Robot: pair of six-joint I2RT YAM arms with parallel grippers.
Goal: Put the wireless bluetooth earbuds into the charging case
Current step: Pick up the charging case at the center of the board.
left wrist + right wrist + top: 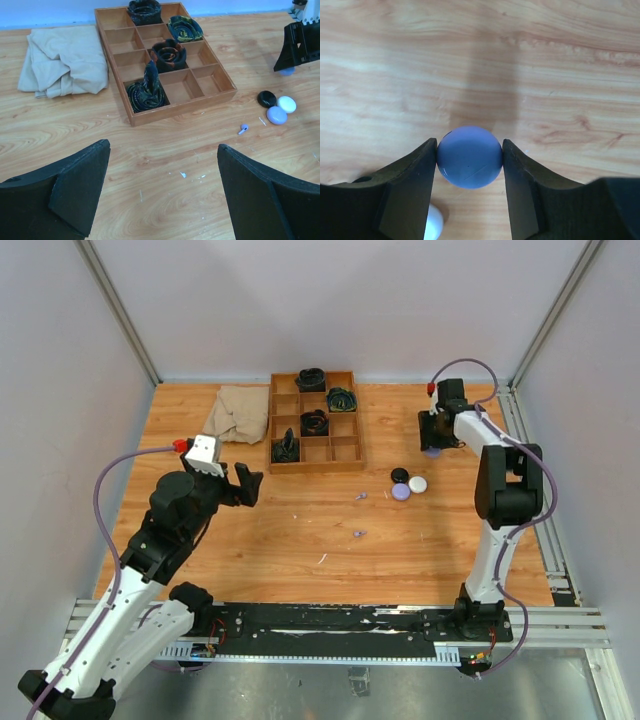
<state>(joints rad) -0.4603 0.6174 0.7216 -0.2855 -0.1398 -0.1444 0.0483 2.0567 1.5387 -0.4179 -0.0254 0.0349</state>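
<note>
Pucks (276,115) lie near tray (175,111) and cloth (65,60); right hand (469,147) clamps round lilac case (470,160).

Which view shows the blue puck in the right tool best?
Right wrist: the blue puck fills the centre, pinched between both fingers of the right tool. Top external shows only a lilac sliver under the tool; left wrist shows a small blue edge beneath it.

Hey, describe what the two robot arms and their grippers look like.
The left arm and right arm have white links with bulky black joints. A lilac cable with a red plug runs to each wrist. The left gripper and right gripper are matte black, with thick wedge-shaped fingers.
</note>
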